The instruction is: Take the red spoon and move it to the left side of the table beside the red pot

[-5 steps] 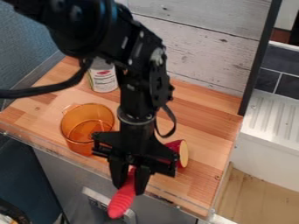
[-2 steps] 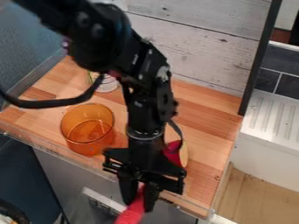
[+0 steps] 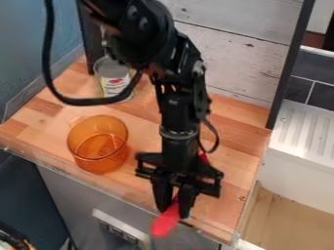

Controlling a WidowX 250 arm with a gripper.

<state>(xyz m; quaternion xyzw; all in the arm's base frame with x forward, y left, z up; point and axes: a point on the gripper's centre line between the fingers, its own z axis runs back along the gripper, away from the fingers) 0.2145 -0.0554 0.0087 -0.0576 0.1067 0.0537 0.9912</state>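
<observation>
The black gripper (image 3: 172, 207) hangs at the counter's front edge, right of centre, shut on the red spoon (image 3: 165, 223). A red end of the spoon points down and to the left, past the edge; the rest is hidden by the gripper. The see-through orange-red pot (image 3: 98, 145) stands upright on the wooden counter (image 3: 140, 114), left of the gripper and apart from it.
A can with a white label (image 3: 114, 84) stands at the back left. Behind the gripper's wrist, a bit of another red object (image 3: 203, 157) peeks out. A whitewashed plank wall (image 3: 241, 56) bounds the back; a white sink (image 3: 303, 132) lies at right.
The gripper has shifted rightward along the front edge, carrying the red spoon. It now covers most of the red object behind it, while more of the can has come into sight.
</observation>
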